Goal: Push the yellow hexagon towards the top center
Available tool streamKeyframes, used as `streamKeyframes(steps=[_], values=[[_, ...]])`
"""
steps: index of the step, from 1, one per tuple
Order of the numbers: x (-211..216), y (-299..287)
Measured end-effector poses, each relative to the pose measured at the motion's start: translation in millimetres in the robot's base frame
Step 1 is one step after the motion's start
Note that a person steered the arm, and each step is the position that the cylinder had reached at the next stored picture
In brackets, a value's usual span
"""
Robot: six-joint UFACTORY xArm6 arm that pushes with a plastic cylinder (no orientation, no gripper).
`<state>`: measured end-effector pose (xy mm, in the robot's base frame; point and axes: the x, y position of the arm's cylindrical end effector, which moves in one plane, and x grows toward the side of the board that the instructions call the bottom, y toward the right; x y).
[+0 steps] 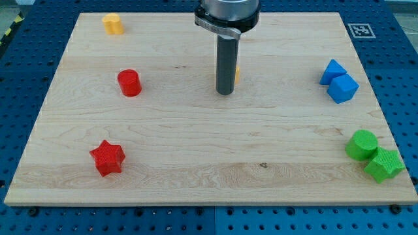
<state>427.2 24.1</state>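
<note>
My tip [225, 93] rests on the wooden board [196, 150], a little above its centre. A sliver of a yellow block [238, 73] shows just right of the rod. The rest of that block is hidden behind the rod, so I cannot make out its shape. It lies right at the rod, slightly toward the view's top from the tip. A second yellow block [113, 23] sits near the board's top left corner, far from the tip. Its shape is unclear.
A red cylinder [129, 83] sits left of the tip and a red star [107, 158] at the lower left. A blue triangle [332, 70] touches a blue cube [343, 88] at the right. A green cylinder [361, 144] and another green block [383, 164] sit at the lower right edge.
</note>
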Motion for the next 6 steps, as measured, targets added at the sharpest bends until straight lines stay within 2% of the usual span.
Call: streamKeyframes(steps=[1,3,5,6], values=[[26.4,2.7],[-53.9,-2.2],[-14.9,5.4],[-39.2,5.4]])
